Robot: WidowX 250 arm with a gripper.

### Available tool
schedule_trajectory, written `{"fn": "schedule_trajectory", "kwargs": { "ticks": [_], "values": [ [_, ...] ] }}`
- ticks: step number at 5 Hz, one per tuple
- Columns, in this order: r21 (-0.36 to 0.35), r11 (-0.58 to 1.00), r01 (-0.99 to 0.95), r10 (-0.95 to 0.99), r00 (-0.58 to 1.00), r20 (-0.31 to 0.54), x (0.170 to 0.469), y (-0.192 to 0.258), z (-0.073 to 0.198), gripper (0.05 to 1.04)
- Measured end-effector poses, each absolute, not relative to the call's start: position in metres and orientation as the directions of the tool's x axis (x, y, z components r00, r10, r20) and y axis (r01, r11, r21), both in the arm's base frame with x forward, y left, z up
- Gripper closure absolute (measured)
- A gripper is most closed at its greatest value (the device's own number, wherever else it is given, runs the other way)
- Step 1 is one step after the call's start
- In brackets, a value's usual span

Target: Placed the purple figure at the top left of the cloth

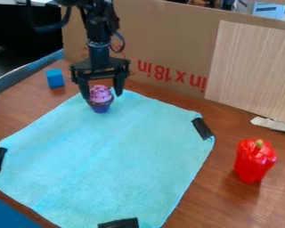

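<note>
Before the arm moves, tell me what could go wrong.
The open gripper straddles the purple toy cupcake, so a sideways shift could tip it, especially as its base tapers. The fingertips hang low by the turquoise cloth's far edge and might ruck it. The cardboard stands behind, so swinging back could bump it.

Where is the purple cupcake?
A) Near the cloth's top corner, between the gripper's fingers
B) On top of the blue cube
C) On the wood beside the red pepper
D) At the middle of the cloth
A: the cupcake is at the cloth's top corner, with the gripper's fingers on either side.
</note>
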State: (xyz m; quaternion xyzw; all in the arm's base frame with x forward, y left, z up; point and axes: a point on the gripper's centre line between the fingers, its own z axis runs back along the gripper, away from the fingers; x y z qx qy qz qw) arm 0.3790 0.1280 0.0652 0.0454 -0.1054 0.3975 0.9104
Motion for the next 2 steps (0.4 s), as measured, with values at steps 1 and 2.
{"fn": "schedule_trajectory", "kwargs": {
  "ticks": [1, 2],
  "values": [
    [-0.097, 0.693, -0.714, 0.715, 0.665, 0.217, 0.376, 0.13, 0.091, 0.079],
    [-0.222, 0.706, -0.672, 0.708, 0.661, 0.249, 0.371, 0.13, 0.138, 0.079]
  ]
}}
